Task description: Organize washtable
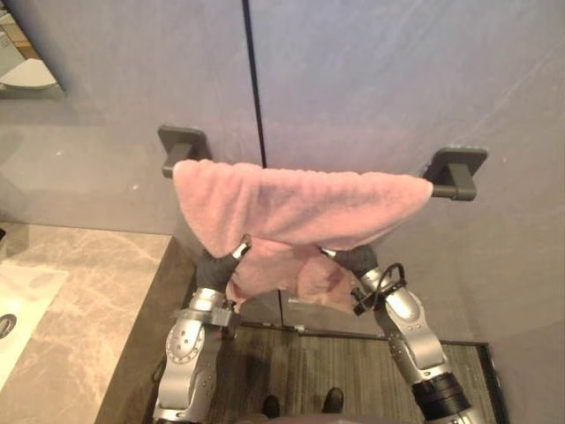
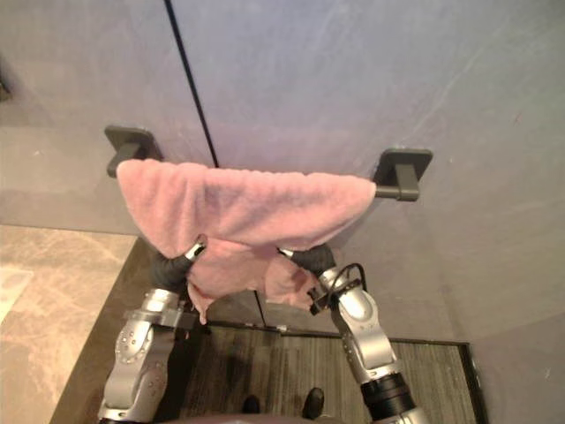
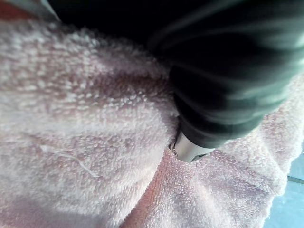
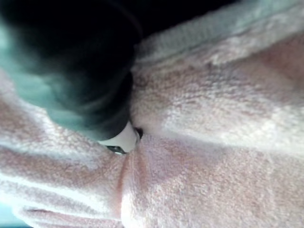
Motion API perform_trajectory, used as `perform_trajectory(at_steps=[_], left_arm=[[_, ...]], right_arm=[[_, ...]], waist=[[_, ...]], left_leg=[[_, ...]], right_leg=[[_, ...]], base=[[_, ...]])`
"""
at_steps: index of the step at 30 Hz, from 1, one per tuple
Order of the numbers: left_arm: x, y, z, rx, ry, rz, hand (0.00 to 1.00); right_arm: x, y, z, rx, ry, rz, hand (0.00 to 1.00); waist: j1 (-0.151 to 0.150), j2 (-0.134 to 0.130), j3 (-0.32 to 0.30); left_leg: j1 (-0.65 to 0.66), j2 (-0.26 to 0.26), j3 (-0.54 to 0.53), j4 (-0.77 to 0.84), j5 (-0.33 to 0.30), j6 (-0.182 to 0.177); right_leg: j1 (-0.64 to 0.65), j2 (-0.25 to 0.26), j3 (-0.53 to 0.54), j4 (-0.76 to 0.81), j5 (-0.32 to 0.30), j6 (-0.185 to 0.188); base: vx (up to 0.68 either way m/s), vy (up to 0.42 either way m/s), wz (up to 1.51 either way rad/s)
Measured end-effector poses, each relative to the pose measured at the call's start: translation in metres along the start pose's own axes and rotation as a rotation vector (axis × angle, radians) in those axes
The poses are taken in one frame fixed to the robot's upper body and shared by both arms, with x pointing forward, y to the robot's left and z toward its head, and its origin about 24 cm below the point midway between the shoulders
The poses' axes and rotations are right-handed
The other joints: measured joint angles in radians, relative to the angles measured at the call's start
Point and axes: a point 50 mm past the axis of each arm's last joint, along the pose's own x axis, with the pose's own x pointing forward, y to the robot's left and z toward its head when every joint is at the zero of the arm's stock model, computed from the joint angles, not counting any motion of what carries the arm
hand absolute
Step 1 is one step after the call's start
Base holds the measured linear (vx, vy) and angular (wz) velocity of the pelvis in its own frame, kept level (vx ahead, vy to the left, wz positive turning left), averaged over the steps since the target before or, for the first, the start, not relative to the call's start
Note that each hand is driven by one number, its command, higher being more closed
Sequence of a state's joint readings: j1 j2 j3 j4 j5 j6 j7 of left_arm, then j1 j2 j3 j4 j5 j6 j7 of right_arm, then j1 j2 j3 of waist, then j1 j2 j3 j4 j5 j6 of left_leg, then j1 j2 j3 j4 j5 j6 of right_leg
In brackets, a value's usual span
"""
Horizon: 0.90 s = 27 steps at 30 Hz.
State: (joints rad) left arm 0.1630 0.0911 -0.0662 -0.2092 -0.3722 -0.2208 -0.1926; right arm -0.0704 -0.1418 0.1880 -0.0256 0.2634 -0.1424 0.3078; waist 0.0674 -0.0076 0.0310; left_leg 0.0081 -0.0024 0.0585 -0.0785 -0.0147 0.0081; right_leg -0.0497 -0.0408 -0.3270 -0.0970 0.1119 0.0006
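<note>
Twice could not tell grip: left hand (image 1: pixel 216 265), right hand (image 1: pixel 357 259) tucked under fluffy pink towel (image 1: pixel 300 203) draped over dark rail (image 1: pixel 446 189).

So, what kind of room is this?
Probably a bathroom: a pink towel hangs over a wall rail, and a marble counter with a white basin lies at the left.

Bathroom / washroom: pink towel (image 1: pixel 300 208) draped over dark wall-mtd rail (image 1: pixel 455 172) on grey tiled wall (image 1: pixel 380 79). Marble counter (image 1: pixel 88 291) w/ white basin (image 1: pixel 22 300) toward its left edge. Mirror corner (image 1: pixel 26 62) above. Dark ribbed floor (image 1: pixel 327 362) below the rail.
</note>
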Motion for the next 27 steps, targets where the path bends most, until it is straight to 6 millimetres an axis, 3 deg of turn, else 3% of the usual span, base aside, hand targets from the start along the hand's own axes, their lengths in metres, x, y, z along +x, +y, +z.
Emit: perform_trajectory(at_steps=[11, 17, 25, 26, 27], left_arm=[[0.019, 0.000, -0.006, 0.013, 0.002, 0.012, 1.00], [0.020, 0.004, -0.005, 0.003, -0.015, 0.043, 1.00], [0.019, 0.010, -0.001, 0.011, -0.030, 0.071, 1.00], [0.019, 0.010, -0.001, 0.012, -0.033, 0.072, 1.00], [0.020, 0.011, 0.001, 0.010, -0.042, 0.081, 0.00]], right_arm=[[-0.002, -0.008, 0.003, 0.013, -0.015, -0.049, 1.00], [0.008, -0.007, 0.009, 0.001, -0.035, -0.031, 1.00], [0.015, -0.001, 0.009, 0.004, -0.043, -0.013, 1.00], [0.015, 0.000, 0.009, 0.001, -0.042, -0.011, 0.00], [0.015, 0.000, 0.009, 0.001, -0.042, -0.011, 0.00]], waist=[[-0.003, -0.001, 0.002], [-0.003, -0.004, 0.024], [-0.027, -0.005, 0.034], [-0.028, -0.006, 0.035], [-0.028, -0.006, 0.036]], left_leg=[[0.009, -0.001, 0.009, 0.008, -0.003, 0.002], [0.025, -0.002, 0.044, 0.012, -0.021, 0.005], [0.029, -0.001, 0.055, 0.010, -0.019, 0.008], [0.030, -0.001, 0.056, 0.010, -0.019, 0.008], [0.030, -0.001, 0.056, 0.009, -0.019, 0.008]], right_leg=[[0.009, 0.000, 0.012, 0.000, -0.009, 0.012], [0.009, 0.002, 0.054, 0.007, -0.011, 0.015], [0.008, 0.002, 0.060, 0.007, -0.012, 0.017], [0.008, 0.002, 0.062, 0.007, -0.012, 0.017], [0.008, 0.002, 0.064, 0.007, -0.012, 0.017]], base=[[0.01, -0.017, -0.02], [-0.03, 0.002, -0.19], [-0.01, -0.004, -0.02], [-0.01, -0.018, -0.06], [-0.01, -0.016, -0.04]])
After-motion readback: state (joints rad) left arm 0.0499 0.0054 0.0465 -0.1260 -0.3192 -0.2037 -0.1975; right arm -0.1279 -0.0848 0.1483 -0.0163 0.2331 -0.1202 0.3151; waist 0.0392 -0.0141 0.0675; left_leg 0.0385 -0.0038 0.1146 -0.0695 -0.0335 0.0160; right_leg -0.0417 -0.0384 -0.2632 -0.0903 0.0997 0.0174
